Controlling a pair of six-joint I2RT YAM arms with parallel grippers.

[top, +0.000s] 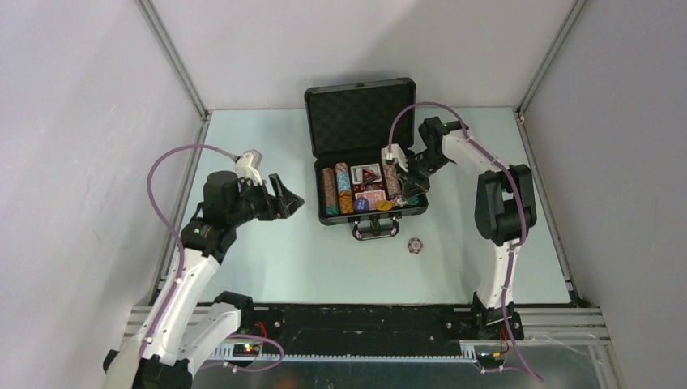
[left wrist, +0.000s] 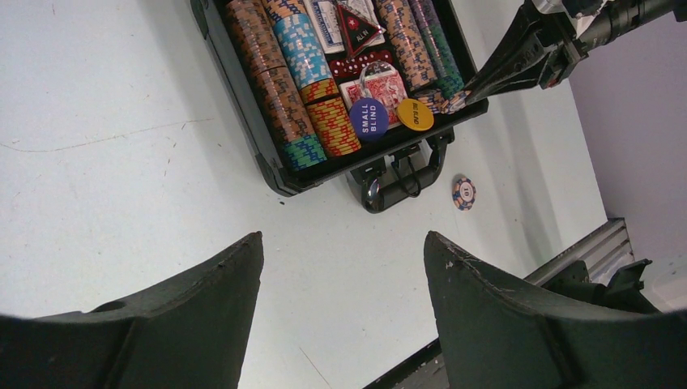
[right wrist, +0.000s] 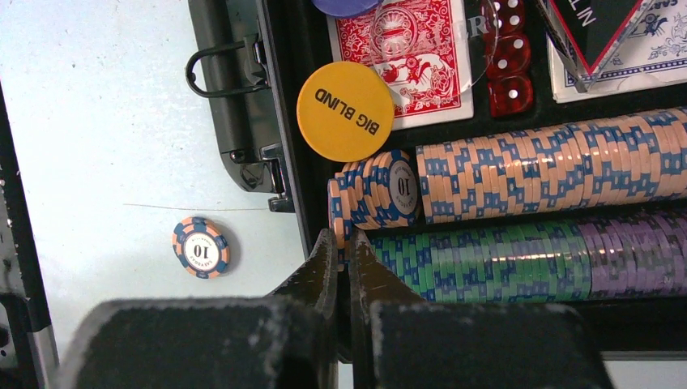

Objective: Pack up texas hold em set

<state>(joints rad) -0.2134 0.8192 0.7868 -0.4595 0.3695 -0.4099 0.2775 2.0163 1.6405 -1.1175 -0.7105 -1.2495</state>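
Observation:
The black case [top: 318, 188] lies open on the table, its foam lid [top: 356, 113] upright. Inside are rows of striped poker chips [left wrist: 279, 89], a red card deck [right wrist: 421, 40], red dice [right wrist: 510, 77], a yellow "BIG BLIND" disc [right wrist: 346, 111] and a blue "SMALL BLIND" disc [left wrist: 369, 118]. My right gripper [right wrist: 344, 235] is at the case's near right corner, shut on the end orange-and-blue chip [right wrist: 337, 212] of a row. One loose orange-and-blue "10" chip [top: 415, 245] lies on the table in front of the case. My left gripper [top: 293, 197] hangs open and holds nothing, left of the case.
The case handle [top: 374, 229] sticks out toward the arms, just left of the loose chip. Side walls close in the table on the left and right. A black rail [top: 356, 324] with the arm bases runs along the near edge.

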